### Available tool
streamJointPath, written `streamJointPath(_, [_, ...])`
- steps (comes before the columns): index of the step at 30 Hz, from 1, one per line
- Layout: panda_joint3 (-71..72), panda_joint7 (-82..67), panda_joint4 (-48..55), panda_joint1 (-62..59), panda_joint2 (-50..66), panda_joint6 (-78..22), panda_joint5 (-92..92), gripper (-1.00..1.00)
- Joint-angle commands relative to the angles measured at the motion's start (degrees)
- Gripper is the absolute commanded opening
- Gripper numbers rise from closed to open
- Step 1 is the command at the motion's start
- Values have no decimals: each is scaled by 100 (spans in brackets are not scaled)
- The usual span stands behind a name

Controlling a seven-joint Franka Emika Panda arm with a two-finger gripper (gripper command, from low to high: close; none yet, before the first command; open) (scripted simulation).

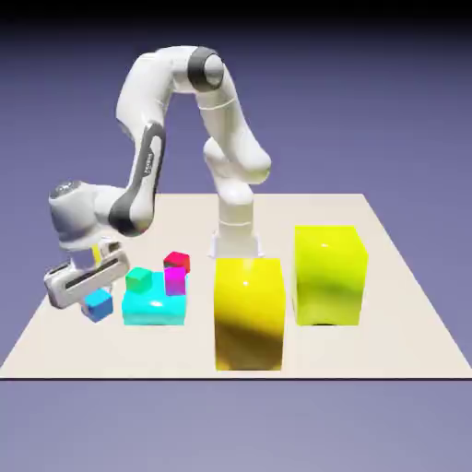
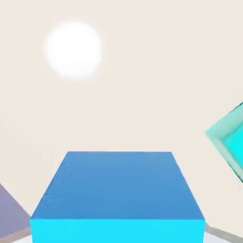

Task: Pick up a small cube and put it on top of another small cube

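Note:
The small cube (image 1: 97,304), deep blue with a lighter cyan face, sits right under my gripper (image 1: 90,293) at the exterior view's left, close to the table's left edge. In the hand view the small cube (image 2: 117,190) fills the bottom middle and hides both finger tips, so the gripper appears shut on it. Whether it rests on the table or hangs just above it is unclear. A small green cube (image 1: 139,278) and a magenta cube (image 1: 174,281) sit on the large flat cyan block (image 1: 152,309) just to the right. A red cube (image 1: 177,262) lies behind them.
Two tall yellow blocks stand at the middle (image 1: 248,313) and right (image 1: 330,275). A corner of the cyan block (image 2: 230,142) shows at the hand view's right edge. The table's edge (image 2: 9,209) cuts the lower left corner there.

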Motion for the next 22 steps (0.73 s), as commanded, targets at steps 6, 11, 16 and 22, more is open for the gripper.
streamJointPath(6, [-1121,-1494,-865,734,-1231,-625,355,-100])
streamJointPath(11, [-2054,-2740,-1587,1345,-2256,-1141,653,-100])
streamJointPath(16, [-2251,-3284,-1937,1569,-2161,-783,1013,-100])
streamJointPath(22, [-2210,-3443,-2056,1614,-1877,-403,1227,100])
